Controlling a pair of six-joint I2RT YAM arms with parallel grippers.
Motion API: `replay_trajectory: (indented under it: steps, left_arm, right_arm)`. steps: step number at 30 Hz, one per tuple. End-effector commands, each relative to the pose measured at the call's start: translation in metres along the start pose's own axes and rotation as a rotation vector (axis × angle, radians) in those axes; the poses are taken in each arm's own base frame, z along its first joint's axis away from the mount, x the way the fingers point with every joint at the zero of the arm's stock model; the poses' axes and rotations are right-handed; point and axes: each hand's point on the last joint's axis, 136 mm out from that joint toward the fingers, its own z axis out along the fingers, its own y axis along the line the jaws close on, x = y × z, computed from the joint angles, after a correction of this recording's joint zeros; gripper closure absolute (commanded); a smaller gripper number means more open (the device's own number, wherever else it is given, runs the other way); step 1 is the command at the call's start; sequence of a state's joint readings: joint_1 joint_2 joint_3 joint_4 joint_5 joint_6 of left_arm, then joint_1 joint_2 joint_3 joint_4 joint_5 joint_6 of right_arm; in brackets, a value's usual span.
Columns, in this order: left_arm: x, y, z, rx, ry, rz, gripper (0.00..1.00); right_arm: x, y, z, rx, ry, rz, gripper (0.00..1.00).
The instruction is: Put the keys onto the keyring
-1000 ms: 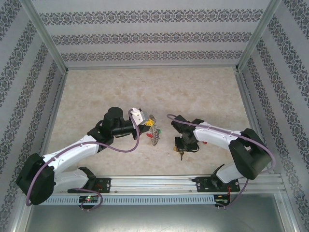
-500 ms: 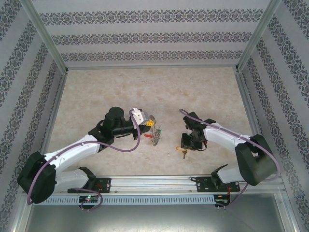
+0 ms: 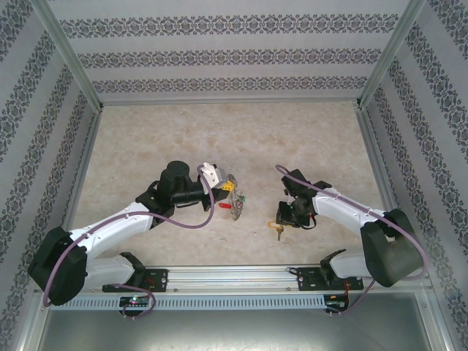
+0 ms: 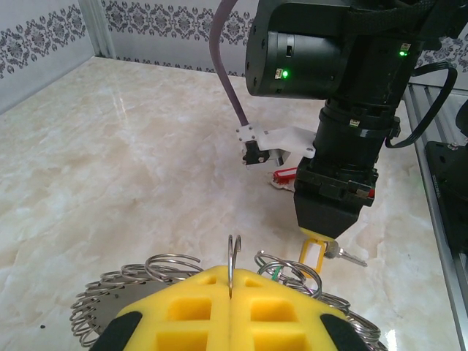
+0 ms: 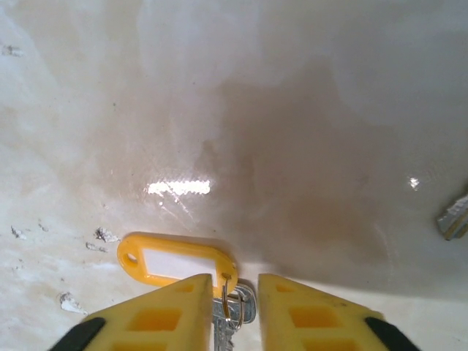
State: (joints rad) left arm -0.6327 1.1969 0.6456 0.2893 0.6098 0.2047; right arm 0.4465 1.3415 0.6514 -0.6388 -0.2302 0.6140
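Note:
The keyring (image 3: 234,202) is a grey hoop fringed with silvery links (image 4: 172,265). It is held up at mid-table by my left gripper (image 3: 223,189), whose yellow fingers (image 4: 183,311) are shut on one upright link (image 4: 232,257). Red (image 3: 225,207) and green (image 3: 241,197) tags hang at the ring. My right gripper (image 3: 284,219) points down at the table. Its fingers (image 5: 164,314) stand apart on either side of a metal key (image 5: 232,311). That key lies on the table with a yellow tag (image 5: 175,262) and a small split ring. The yellow tag (image 4: 313,254) and its key (image 4: 352,256) also show under the right gripper in the left wrist view.
Another key (image 5: 453,216) lies at the right edge of the right wrist view. A red-tagged key (image 4: 285,177) lies on the marble table (image 3: 219,139) behind the right arm. Patterned walls and metal posts fence the table; a rail (image 3: 241,276) runs along the near edge.
My right arm has swung a little to the right over the yellow-tagged key. The left arm and the keyring have stayed still.

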Motion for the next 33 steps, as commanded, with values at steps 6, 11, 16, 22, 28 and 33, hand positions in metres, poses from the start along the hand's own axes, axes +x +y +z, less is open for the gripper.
replay_trajectory:
  steps: [6, 11, 16, 22, 28, 33]
  left_arm:
    - [-0.022, 0.002, -0.001, 0.019, -0.051, 0.041, 1.0]
    - [-0.023, 0.002, -0.001, 0.017, -0.053, 0.045, 1.0]
    - [-0.023, 0.003, -0.002, 0.013, -0.054, 0.043, 1.0]
    - [-0.027, 0.004, -0.003, 0.007, -0.06, 0.049, 1.0]
    - [-0.028, 0.002, -0.004, 0.011, -0.06, 0.045, 1.0]
    - [-0.028, 0.003, -0.004, 0.006, -0.062, 0.044, 1.0]
  right_arm:
    - [0.007, -0.004, 0.002, 0.005, 0.041, -0.029, 0.73]
    - [0.008, -0.005, 0.003, 0.023, 0.048, -0.038, 0.79]
    - [0.002, -0.002, 0.0, 0.02, 0.026, -0.036, 0.89]
    - [-0.012, 0.006, 0.0, 0.005, -0.014, -0.001, 0.95]
    - [-0.016, 0.001, 0.004, 0.028, -0.029, 0.033, 0.9]
    - [-0.013, -0.001, 0.001, 0.041, -0.021, 0.001, 0.85]
